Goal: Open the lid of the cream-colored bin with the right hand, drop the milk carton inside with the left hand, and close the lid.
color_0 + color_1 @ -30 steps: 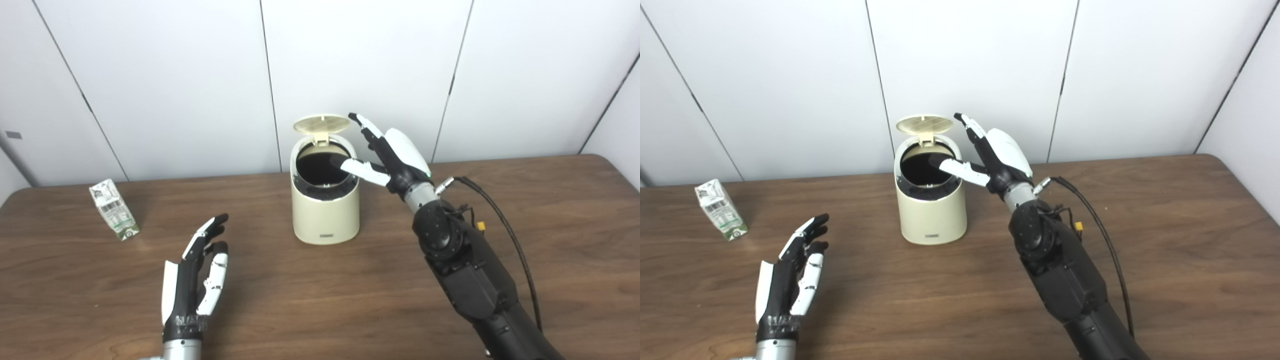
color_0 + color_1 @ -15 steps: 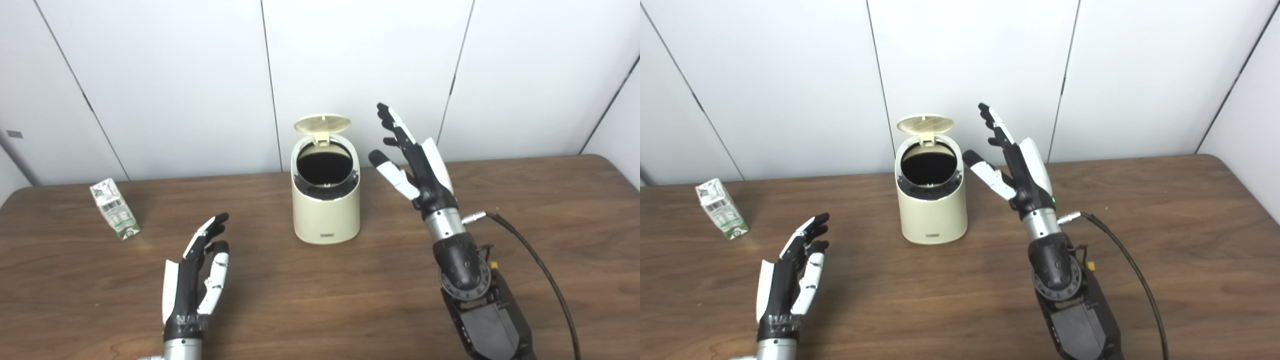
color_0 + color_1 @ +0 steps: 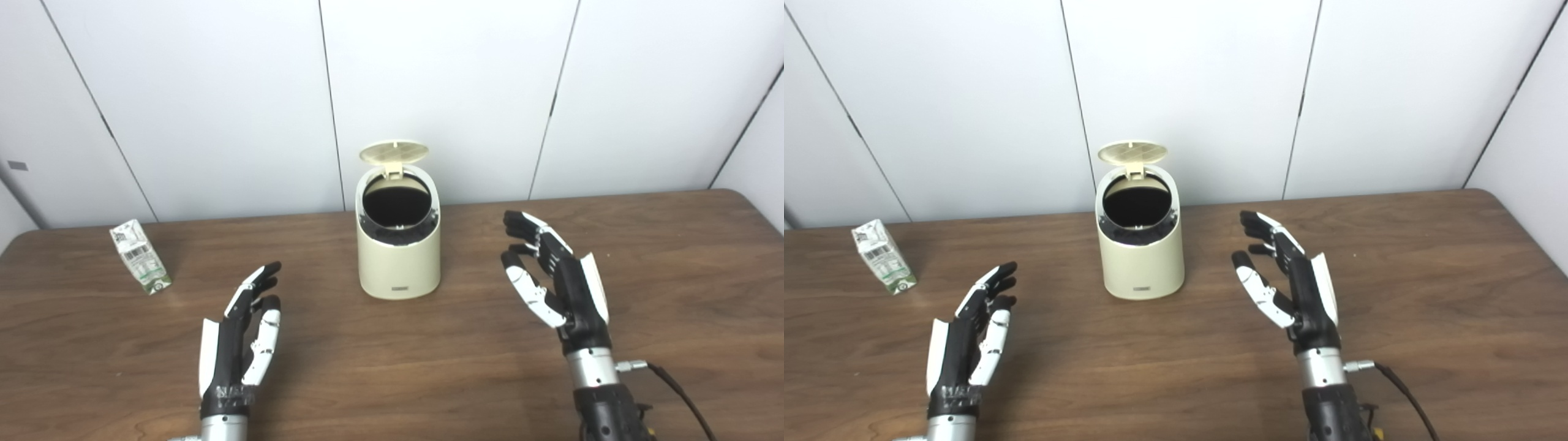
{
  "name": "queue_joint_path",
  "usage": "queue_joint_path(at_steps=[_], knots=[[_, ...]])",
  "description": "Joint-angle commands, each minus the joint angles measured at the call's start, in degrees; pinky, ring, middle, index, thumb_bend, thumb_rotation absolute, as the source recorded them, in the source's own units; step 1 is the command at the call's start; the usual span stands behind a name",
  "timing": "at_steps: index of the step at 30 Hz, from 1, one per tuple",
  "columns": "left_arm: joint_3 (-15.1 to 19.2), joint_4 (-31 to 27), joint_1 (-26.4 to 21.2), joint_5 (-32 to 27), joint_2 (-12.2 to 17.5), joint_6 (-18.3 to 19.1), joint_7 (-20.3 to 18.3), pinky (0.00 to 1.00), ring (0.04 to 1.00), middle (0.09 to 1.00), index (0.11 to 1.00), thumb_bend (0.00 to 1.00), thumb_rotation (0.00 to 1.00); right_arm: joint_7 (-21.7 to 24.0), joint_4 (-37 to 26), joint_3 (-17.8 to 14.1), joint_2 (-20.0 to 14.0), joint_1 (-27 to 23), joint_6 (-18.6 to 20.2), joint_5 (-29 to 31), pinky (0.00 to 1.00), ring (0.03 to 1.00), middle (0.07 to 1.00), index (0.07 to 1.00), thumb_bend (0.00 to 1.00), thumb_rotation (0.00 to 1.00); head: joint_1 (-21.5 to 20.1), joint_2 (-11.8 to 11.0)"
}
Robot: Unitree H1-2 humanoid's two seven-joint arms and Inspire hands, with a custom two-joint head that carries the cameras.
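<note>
With the cream-colored bin (image 3: 399, 245) standing lid (image 3: 394, 152) up, the milk carton (image 3: 140, 256), upright on the counter (image 3: 392, 380) far left, is best clasped across its sides by the empty, spread left robot hand (image 3: 240, 334), while the right robot hand (image 3: 560, 278), likewise spread and empty, is kept clear.

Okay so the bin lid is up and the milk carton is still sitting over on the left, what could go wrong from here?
The milk carton stands upright, away from the open left robot hand; a clumsy grasp might topple it. The lid stands open with nothing holding it, since the right robot hand is off to the side, so it may drop shut. The bin might slide or tip if bumped.
</note>
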Motion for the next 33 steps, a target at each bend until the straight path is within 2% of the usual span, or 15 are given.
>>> queue_joint_path(at_steps=[1, 6, 8, 10, 12, 14, 16, 18, 21, 25, 28, 31, 33], knots=[[-0.1, 1.7, 1.8, 0.9, 0.2, -1.1, 0.6, 0.74, 0.827, 0.861, 0.854, 0.26, 0.78, -0.2, -0.2, -0.6, -1.3, -0.7, -3.7, -0.1, 0.69, 0.785, 0.800, 0.781, 0.20, 0.59, -0.1, 0.0], [0.1, 1.8, 1.9, 1.2, 0.2, -1.5, 0.9, 0.74, 0.822, 0.857, 0.851, 0.26, 0.78, -1.2, 3.7, -1.2, -1.3, 0.4, -8.1, 0.9, 0.67, 0.766, 0.785, 0.780, 0.25, 0.64, -0.1, 0.0], [0.1, 1.8, 2.0, 1.6, 0.1, -1.4, 1.2, 0.73, 0.816, 0.853, 0.848, 0.26, 0.79, -1.4, 4.4, -1.5, -1.2, 0.4, -8.4, 0.7, 0.68, 0.768, 0.788, 0.782, 0.27, 0.66, 0.1, 0.0], [0.0, 1.8, 2.0, 1.6, 0.1, -1.7, 1.2, 0.72, 0.813, 0.851, 0.847, 0.26, 0.79, -1.7, 4.8, -1.7, -1.3, 0.3, -8.8, -0.1, 0.67, 0.767, 0.789, 0.786, 0.26, 0.69, 0.6, 0.0], [0.0, 1.8, 2.0, 1.8, 0.3, -2.0, 1.2, 0.72, 0.813, 0.851, 0.846, 0.26, 0.75, -2.1, 5.5, -1.9, -1.6, -0.1, -9.6, -0.7, 0.66, 0.756, 0.779, 0.774, 0.22, 0.67, 0.8, -0.1], [0.1, 1.9, 1.9, 2.8, 0.9, -2.9, 1.7, 0.72, 0.810, 0.847, 0.842, 0.29, 0.66, -2.1, 6.0, -2.0, -1.9, -0.2, -9.9, -0.9, 0.66, 0.758, 0.780, 0.772, 0.22, 0.66, 1.4, -0.4], [0.5, 1.6, 1.9, 3.9, 1.3, -3.5, 2.7, 0.70, 0.797, 0.821, 0.816, 0.39, 0.46, -1.9, 6.2, -2.0, -2.0, -0.3, -9.6, -0.5, 0.67, 0.767, 0.785, 0.774, 0.23, 0.64, 2.2, -0.7], [1.0, 0.7, 2.2, 4.1, 1.4, -3.6, 3.3, 0.67, 0.768, 0.780, 0.775, 0.49, 0.33, -1.7, 6.3, -2.1, -2.1, -0.2, -9.5, -0.3, 0.68, 0.772, 0.787, 0.776, 0.24, 0.65, 2.6, -0.8], [2.2, -2.7, 3.2, 1.5, 1.8, -3.7, 2.6, 0.62, 0.732, 0.745, 0.738, 0.55, 0.32, -1.9, 6.1, -2.2, -2.1, 0.2, -9.2, -0.7, 0.68, 0.771, 0.784, 0.772, 0.22, 0.64, 3.1, -1.0], [4.6, -7.0, 5.2, -0.7, 3.1, -3.5, 2.0, 0.62, 0.732, 0.745, 0.744, 0.58, 0.35, -1.8, 6.4, -2.8, -2.8, 0.6, -9.3, -0.4, 0.69, 0.780, 0.788, 0.773, 0.23, 0.64, 5.3, -1.4], [7.2, -10.5, 7.1, -0.9, 4.0, -3.1, 2.5, 0.58, 0.715, 0.734, 0.745, 0.59, 0.31, -2.0, 7.1, -3.4, -3.5, 0.6, -9.7, -0.6, 0.68, 0.780, 0.790, 0.772, 0.21, 0.68, 7.4, -1.6], [9.9, -14.5, 8.6, -1.1, 4.4, -1.7, 2.7, 0.60, 0.707, 0.735, 0.747, 0.60, 0.29, -1.7, 8.0, -4.0, -4.2, 0.5, -9.9, 0.1, 0.66, 0.768, 0.782, 0.764, 0.19, 0.69, 9.3, -1.9], [11.4, -16.8, 9.2, -0.8, 4.3, -0.1, 2.7, 0.59, 0.701, 0.729, 0.743, 0.61, 0.29, -1.4, 8.6, -4.6, -4.5, 0.3, -9.2, 1.3, 0.69, 0.783, 0.790, 0.772, 0.20, 0.70, 10.6, -2.1]])
